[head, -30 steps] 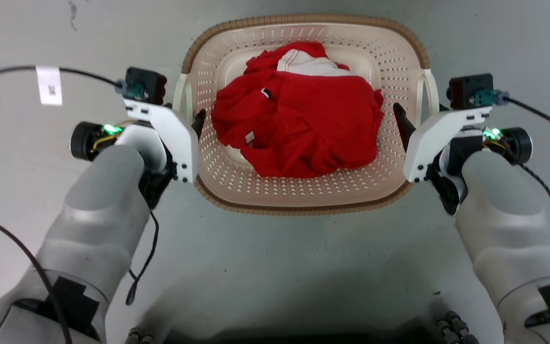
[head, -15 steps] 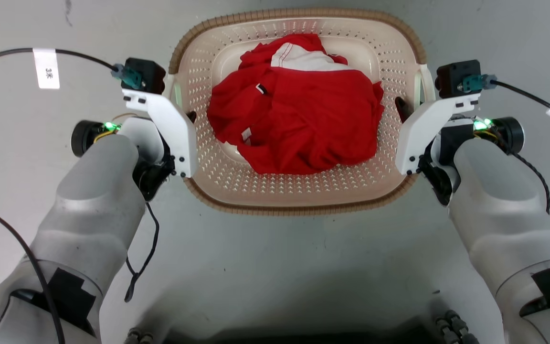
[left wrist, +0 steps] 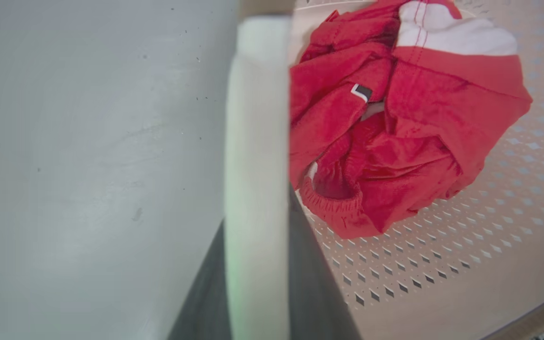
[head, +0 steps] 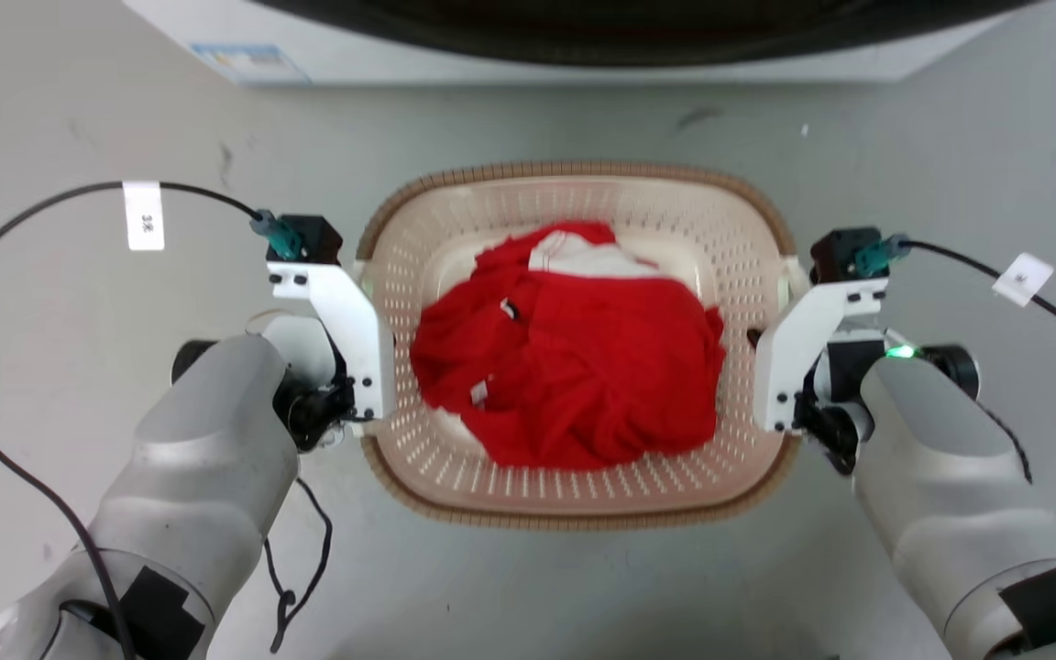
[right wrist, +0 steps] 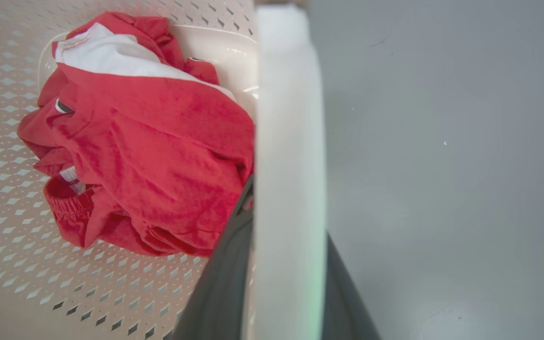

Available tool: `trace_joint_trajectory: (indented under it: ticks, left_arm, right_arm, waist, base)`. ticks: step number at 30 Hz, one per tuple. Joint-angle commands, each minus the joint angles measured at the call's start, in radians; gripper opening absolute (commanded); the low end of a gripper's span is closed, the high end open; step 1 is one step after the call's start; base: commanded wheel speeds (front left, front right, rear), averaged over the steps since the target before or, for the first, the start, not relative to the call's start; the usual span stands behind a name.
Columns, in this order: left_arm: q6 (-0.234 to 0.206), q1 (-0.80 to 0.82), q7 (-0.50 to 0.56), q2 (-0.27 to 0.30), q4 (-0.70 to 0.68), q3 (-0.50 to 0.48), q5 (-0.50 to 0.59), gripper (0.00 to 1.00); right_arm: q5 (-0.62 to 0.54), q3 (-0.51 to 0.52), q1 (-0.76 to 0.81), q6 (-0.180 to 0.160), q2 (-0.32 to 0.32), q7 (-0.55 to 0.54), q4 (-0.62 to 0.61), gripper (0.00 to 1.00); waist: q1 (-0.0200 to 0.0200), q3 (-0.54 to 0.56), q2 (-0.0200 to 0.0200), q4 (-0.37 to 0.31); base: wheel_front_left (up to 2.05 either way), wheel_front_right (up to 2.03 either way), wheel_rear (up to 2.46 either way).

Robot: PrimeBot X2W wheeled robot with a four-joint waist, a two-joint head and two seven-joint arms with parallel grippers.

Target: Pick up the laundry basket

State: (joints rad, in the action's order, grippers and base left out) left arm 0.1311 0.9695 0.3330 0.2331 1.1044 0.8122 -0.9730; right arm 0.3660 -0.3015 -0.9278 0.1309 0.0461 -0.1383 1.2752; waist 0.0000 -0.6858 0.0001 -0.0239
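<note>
Left cable tag (head: 143, 215): white label on a black cable, well left of the laundry basket (head: 574, 521). Left tool (left wrist: 258, 212): at the basket's left side, one dark finger (left wrist: 206, 283) outside and one inside, pressed together on the white left handle (left wrist: 258, 118) that runs up between them. Laundry basket: cream plastic with perforated walls (left wrist: 442, 264) and a brown woven-look rim, centred between the two pale forearms above the grey floor (head: 528, 596); whether its base touches the floor cannot be told. Red garment (head: 583, 367) (left wrist: 395, 141): crumpled heap with a white panel, lying on the basket's bottom, seen also from the left wrist and from the right wrist (right wrist: 158, 141). White appliance (head: 244, 55): pale casing with a dark opening, beyond the basket's far rim and apart from it. Right handle (right wrist: 291, 118): white bar on the basket's right side. Right tool (right wrist: 288, 212): dark fingers (right wrist: 225, 274) closed on that handle from both sides, one inside the basket wall (right wrist: 7, 236), one outside. Right cable tag (head: 1023, 278): white label, right of the basket.
</note>
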Motion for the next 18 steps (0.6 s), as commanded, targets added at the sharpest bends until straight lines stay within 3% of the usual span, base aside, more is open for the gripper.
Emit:
trace_joint_trajectory:
  ticks: [1,18]
  left_arm:
    - [-0.001,-0.011,0.021,0.005,0.000,0.005,-0.020,0.00]
    - [0.000,-0.082,0.239,0.002,0.024,0.050,-0.159,0.00]
  right_arm:
    - [0.015,-0.011,0.021,0.000,0.008,-0.034,0.005,0.00]
    - [0.187,-0.077,0.090,0.001,0.005,-0.399,0.005,0.00]
  waist:
    - [0.0000,0.097,-0.0001,0.007]
    - [0.0000,0.405,-0.0001,-0.008]
  base:
    - [0.00,0.00,0.00]
    - [0.00,0.00,0.00]
